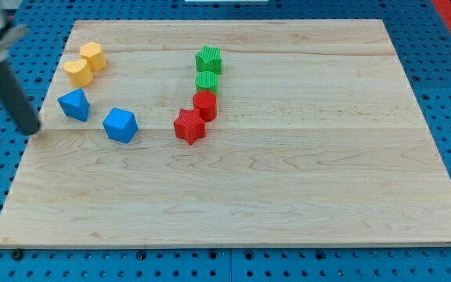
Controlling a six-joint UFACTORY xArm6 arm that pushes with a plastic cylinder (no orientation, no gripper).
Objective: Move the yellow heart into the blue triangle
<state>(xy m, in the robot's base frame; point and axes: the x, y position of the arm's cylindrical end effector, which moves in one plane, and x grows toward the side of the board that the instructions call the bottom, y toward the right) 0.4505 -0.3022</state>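
Yellow heart [77, 72] is seen just above the blue triangle [74, 104], not touching it. Second yellow block [94, 56] touches the heart at upper right. My tip [30, 130] is placed left of the triangle, apart. No jaws are fitted: plain rod.

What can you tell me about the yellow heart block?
The yellow heart is a small, chunky block of plain matte yellow, lying flat near the wooden board's top-left corner. Its lobes are hard to make out. A second yellow block sits right against it, up and to the view's right. The blue triangle lies just below, apart. My tip stands lower left, not touching it.
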